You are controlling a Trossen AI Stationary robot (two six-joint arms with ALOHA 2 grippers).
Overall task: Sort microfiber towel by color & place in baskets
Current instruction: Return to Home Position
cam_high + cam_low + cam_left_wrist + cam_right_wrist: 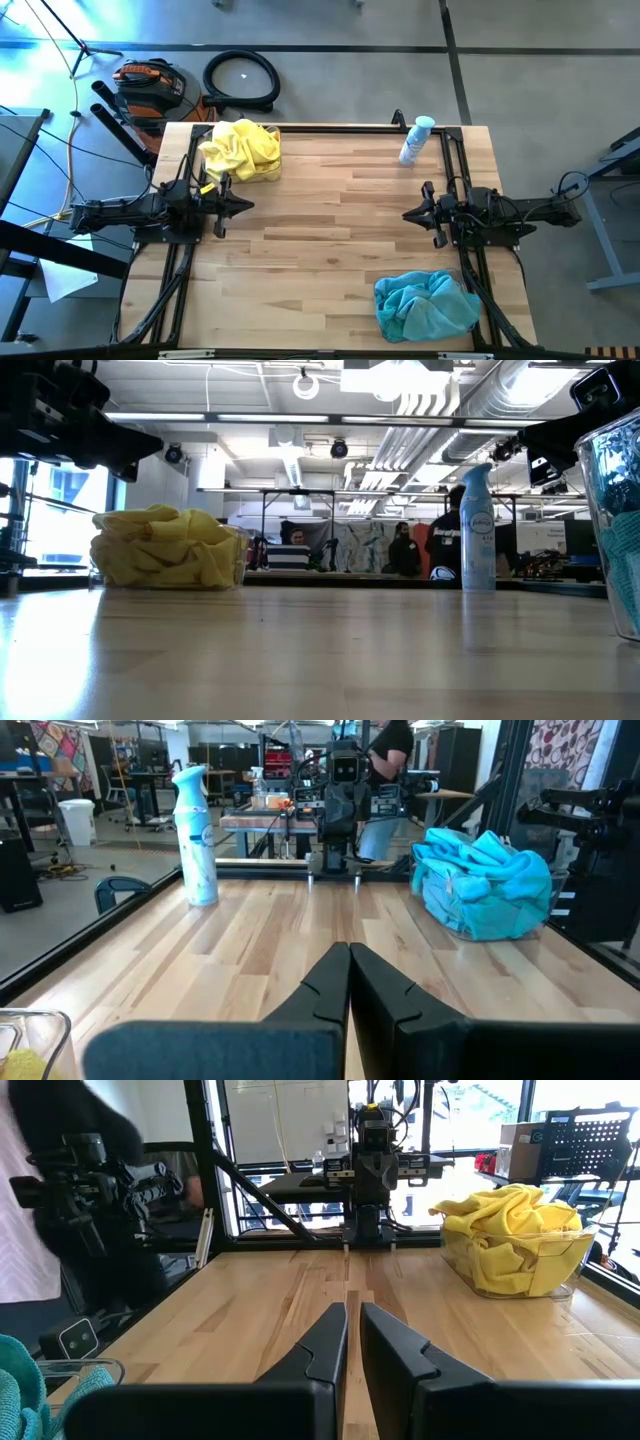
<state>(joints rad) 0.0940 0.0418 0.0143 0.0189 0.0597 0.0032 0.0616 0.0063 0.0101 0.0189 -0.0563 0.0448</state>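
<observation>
While both arms sit at opposite sides of the worktop [330,230], we find the left hand [245,205] and right hand [408,213] pinched narrow, holding nothing. Yellow towels [240,148] fill the left basket [240,555]; teal-blue towels [425,305] fill the right basket [592,490]. A spray bottle [415,140] stands apart.
</observation>
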